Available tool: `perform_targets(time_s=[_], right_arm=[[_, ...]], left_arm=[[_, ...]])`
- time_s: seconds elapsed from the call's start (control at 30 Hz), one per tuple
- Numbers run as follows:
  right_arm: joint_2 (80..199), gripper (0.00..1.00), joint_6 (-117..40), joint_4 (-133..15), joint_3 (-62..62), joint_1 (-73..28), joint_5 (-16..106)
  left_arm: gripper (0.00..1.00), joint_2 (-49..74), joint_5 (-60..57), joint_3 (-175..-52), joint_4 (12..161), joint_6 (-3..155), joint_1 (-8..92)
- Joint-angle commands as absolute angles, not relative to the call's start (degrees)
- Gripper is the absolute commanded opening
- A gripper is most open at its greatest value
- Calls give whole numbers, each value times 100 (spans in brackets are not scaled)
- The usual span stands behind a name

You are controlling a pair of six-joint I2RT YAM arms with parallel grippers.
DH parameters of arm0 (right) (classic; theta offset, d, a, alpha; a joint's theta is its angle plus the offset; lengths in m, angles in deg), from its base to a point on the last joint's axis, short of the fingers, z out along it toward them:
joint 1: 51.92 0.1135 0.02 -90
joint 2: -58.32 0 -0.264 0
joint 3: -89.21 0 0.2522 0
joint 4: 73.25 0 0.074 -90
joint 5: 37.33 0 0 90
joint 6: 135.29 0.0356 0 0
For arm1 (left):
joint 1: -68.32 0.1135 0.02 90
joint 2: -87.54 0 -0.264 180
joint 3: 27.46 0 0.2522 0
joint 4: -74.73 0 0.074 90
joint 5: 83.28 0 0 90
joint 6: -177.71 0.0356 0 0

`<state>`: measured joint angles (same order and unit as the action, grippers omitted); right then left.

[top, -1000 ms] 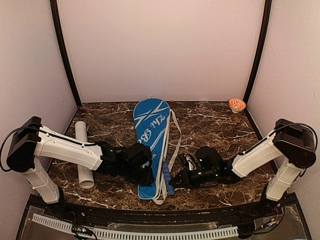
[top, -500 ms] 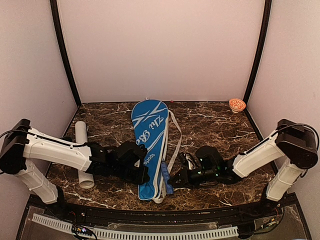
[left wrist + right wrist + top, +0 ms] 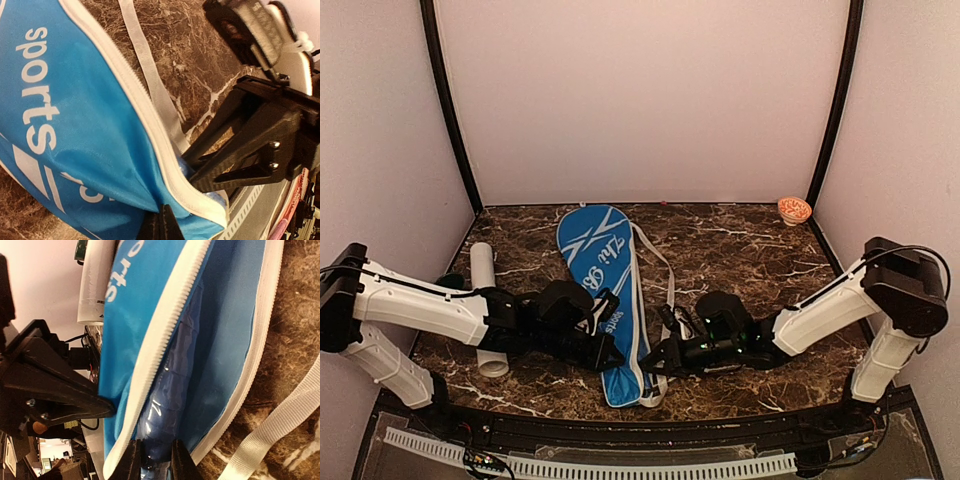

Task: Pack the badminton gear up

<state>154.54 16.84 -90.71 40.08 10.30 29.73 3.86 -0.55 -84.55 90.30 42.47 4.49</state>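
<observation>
The blue racket cover (image 3: 595,275) lies lengthwise on the marble table, its narrow end near me. My left gripper (image 3: 610,352) is shut on the cover's fabric (image 3: 75,125) close to the white zip edge, the jaws (image 3: 162,225) pinched together on a fold. From the right, my right gripper (image 3: 655,362) is shut on a glossy blue racket handle (image 3: 170,390), which runs into the cover's open mouth (image 3: 230,330). The racket head is hidden inside. A long white tube (image 3: 487,305) lies left of the cover, behind my left arm.
The cover's white strap (image 3: 665,275) trails loose on the table to its right (image 3: 270,435). A small orange-patterned bowl (image 3: 794,209) stands at the back right corner. The two grippers are close together at the cover's near end.
My left gripper has shut on the cover's fabric. The cover's wide end has swung to the left, and my right gripper has shifted slightly left.
</observation>
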Motion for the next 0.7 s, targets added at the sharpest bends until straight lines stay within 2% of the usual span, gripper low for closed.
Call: perform_targets(time_s=[0.0, 0.43, 0.67], right_arm=[[15800, 0, 1594, -9906, 3871, 1136, 2966], [15879, 0, 1620, -11055, 3720, 1387, 2594], [16773, 2, 1900, -11103, 3452, 1368, 2320]], left_arm=[[0, 784, -605, -8361, 8166, 4438, 464], [0, 486, -1100, -8029, 7522, 4287, 607], [0, 381, -1252, -7986, 7464, 4312, 646]])
